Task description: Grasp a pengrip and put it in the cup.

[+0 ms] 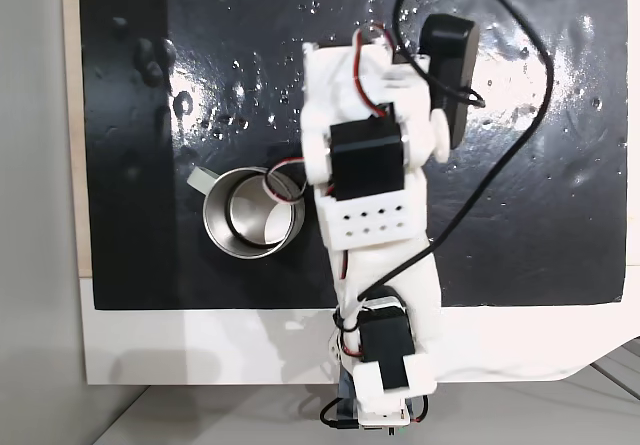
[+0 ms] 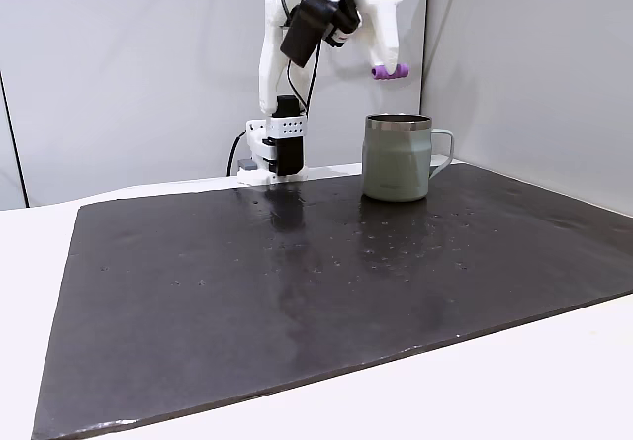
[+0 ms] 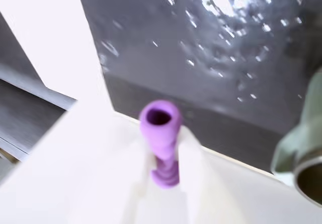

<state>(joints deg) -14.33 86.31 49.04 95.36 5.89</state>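
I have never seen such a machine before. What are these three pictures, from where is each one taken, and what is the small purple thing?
This is a small white robot arm fixed at the edge of a black mat. One fixed view looks straight down on it; another fixed view looks across the mat from the side; the wrist view comes from a camera riding on the arm. On the mat stands a metal cup with a handle. The purple thing is a pengrip, a short ribbed tube. The gripper holds it between two white fingers, raised in the air above the cup.
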